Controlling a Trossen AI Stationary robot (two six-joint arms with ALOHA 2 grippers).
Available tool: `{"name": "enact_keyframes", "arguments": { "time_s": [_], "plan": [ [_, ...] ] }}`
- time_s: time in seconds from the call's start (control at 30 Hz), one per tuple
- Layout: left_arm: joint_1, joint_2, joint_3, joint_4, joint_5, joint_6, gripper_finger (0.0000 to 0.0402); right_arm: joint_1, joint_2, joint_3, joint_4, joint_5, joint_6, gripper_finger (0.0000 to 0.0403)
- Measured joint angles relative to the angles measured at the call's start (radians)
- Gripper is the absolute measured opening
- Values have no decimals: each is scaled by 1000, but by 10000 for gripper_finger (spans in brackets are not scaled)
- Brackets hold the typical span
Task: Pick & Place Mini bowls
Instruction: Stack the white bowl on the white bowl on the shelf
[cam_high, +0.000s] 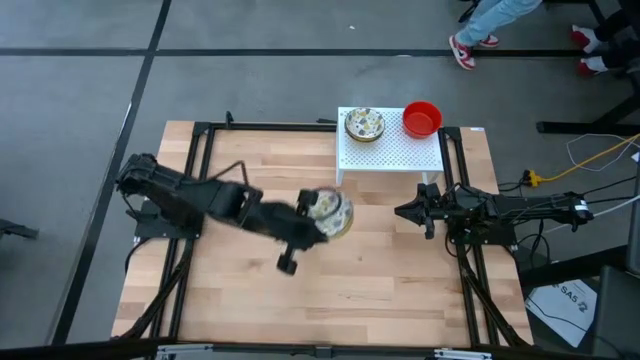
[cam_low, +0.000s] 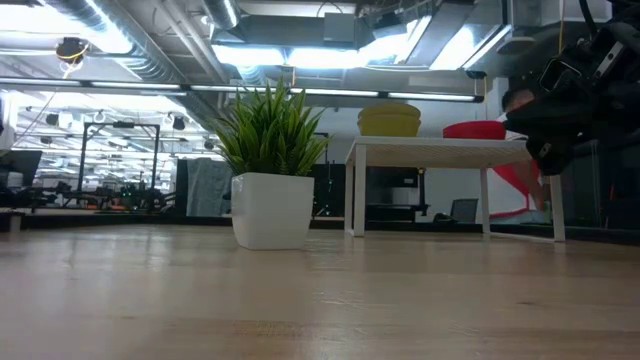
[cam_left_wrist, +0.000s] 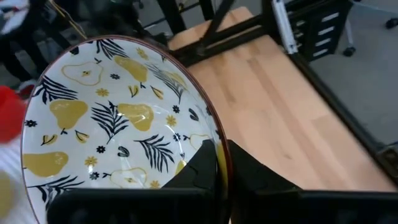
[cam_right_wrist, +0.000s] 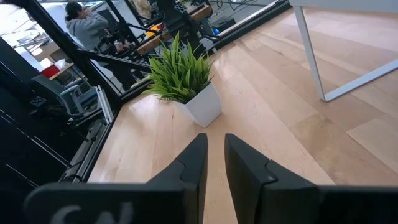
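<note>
A: Two mini bowls are seen parked on the white stand (cam_high: 390, 150): a patterned bowl (cam_high: 364, 124) and a red bowl (cam_high: 421, 118).

B: A third bowl (cam_left_wrist: 118, 137) is clamped by its rim in the left claw (cam_left_wrist: 221, 171), short of the stand. Open surface (cam_high: 380, 270) is left around it; the right claw (cam_right_wrist: 214, 158) waits nearly closed, empty, beside the stand.

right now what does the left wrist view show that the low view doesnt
Only the left wrist view shows the patterned bowl with pears and dark leaves, its rim pinched in the left gripper, whose jaws are shut on it. Only the low view shows the potted plant; both show at least part of the white stand carrying a yellowish bowl and a red bowl. Both show the wooden table.
</note>
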Motion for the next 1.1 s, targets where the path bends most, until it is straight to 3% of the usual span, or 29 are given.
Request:
{"name": "enact_keyframes", "arguments": {
  "time_s": [0.37, 0.77, 1.1],
  "plan": [
    [266, 0, 53, 54, 150, 237, 8, 0, 0, 0, 0, 0, 0, 56],
    [516, 0, 53, 124, 325, 358, 8, 0, 0, 0, 0, 0, 0, 56],
    [618, 0, 53, 211, 332, 451, 8, 0, 0, 0, 0, 0, 0, 56]
  ]
}}
